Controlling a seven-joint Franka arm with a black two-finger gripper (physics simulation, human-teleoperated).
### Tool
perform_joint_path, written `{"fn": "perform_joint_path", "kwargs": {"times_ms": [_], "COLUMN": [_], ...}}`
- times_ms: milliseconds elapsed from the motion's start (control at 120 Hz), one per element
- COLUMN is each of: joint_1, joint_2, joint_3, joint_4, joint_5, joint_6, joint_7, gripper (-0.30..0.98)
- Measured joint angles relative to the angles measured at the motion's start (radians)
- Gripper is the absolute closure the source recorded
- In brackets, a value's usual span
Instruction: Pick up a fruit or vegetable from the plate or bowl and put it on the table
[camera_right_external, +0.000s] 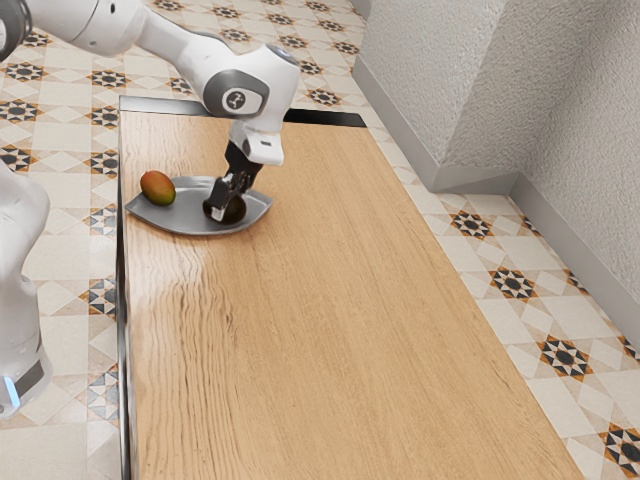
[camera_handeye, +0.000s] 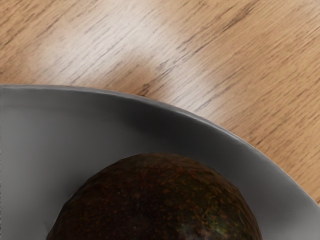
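My gripper (camera_right_external: 230, 196) is low over the grey plate (camera_right_external: 185, 218) in the exterior view, right at a dark, round avocado-like fruit (camera_right_external: 237, 210) and partly covering it. Whether it is open or shut cannot be made out. A red-green mango (camera_right_external: 158, 188) lies on the plate toward the exterior view's left, apart from the gripper. In the wrist view the dark fruit (camera_handeye: 160, 200) looms large under my hand, inside the curved rim of the plate (camera_handeye: 200, 119).
The plate stands near one end of the long wooden table (camera_right_external: 330, 320), close to its edge on the arm's side. Bare wood (camera_handeye: 240, 60) borders the plate's rim. A textured wall (camera_right_external: 440, 80) rises from the floor beyond the table's far side.
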Motion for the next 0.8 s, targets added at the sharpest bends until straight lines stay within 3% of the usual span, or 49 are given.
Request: {"fn": "perform_joint_path", "kwargs": {"times_ms": [108,350,467,625,800], "joint_1": [0.0,-0.001,-0.005,-0.048,-0.057], "joint_2": [0.0,-0.029,-0.019,0.118,0.264], "joint_3": [0.002,0.0,-0.062,-0.104,-0.107], "joint_4": [0.0,0.024,0.124,0.307,0.405], "joint_5": [-0.007,-0.018,-0.024,-0.039,-0.098], "joint_6": [0.007,0.009,-0.001,-0.008,-0.004], "joint_7": [-0.001,-0.004,-0.005,-0.005,0.005], "gripper": [0.38,0.42,0.42,0.42,0.43]}}
